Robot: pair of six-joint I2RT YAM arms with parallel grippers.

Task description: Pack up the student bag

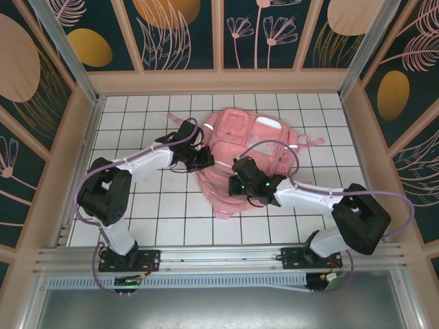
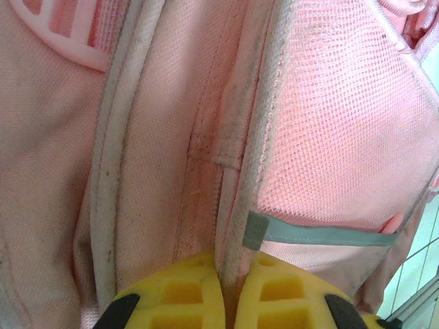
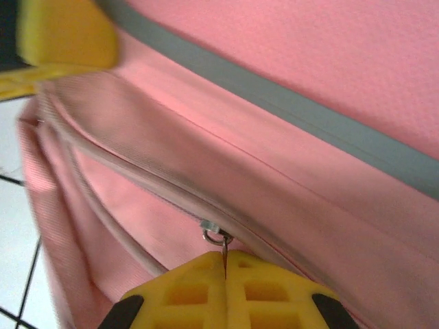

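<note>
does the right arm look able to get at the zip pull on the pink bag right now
Likely yes: the right end effector sits shut right at the zip pull of the student bag, seemingly pinching its tab, with nothing in between.

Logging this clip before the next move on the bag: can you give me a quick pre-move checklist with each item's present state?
1. The left tool is shut on the backpack's pale trim: ok.
2. The right tool is shut on the zip pull: ok.
3. The backpack lies on the table between both arms: ok.
4. How far the zip is open: cannot tell.
</note>
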